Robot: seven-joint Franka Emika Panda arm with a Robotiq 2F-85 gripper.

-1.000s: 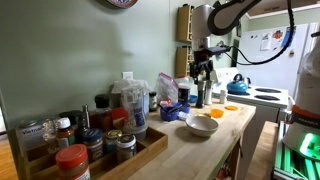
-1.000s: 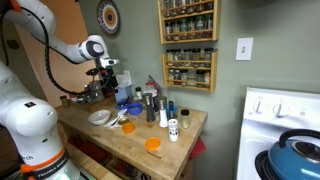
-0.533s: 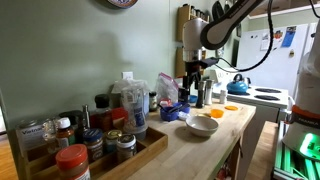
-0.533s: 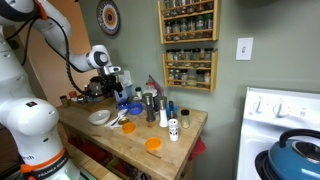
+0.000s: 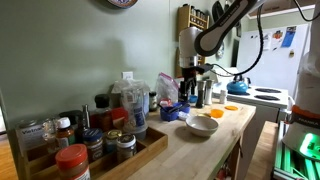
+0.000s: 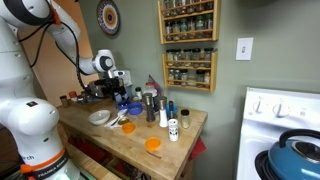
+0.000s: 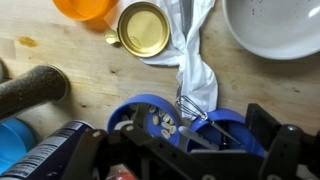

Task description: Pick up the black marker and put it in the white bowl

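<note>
Black marker: can't pick it out in any view, too slim and too much dark clutter on the counter, so its position is unknown. Nothing marker-like shows in the visible part of the white bowl.

White bowl: one, near the front edge of the wooden counter in both exterior views. The slice of its inside in the wrist view shows only small specks.

Gripper: hangs low over the blue bowls, well apart from the white bowl. Jaws stand apart, dark fingers out at either side of the wrist view, nothing clamped between them that I can see.

Blue bowls: two. One holds a cluster of small pale bits, the other thin wire loops I can't identify.

Next to them: one crumpled white cloth lying between the blue bowls and the white bowl, and one shallow open gold cup touching the cloth's edge. One orange lid lies flat on the counter, apart from the bowls. One dark cylinder stands at the left of the wrist view.

Further out: one wooden tray packed with spice jars, the nearest red-capped. Two wall spice racks, one above the other, both full of jars. One blue kettle on the white stove.
</note>
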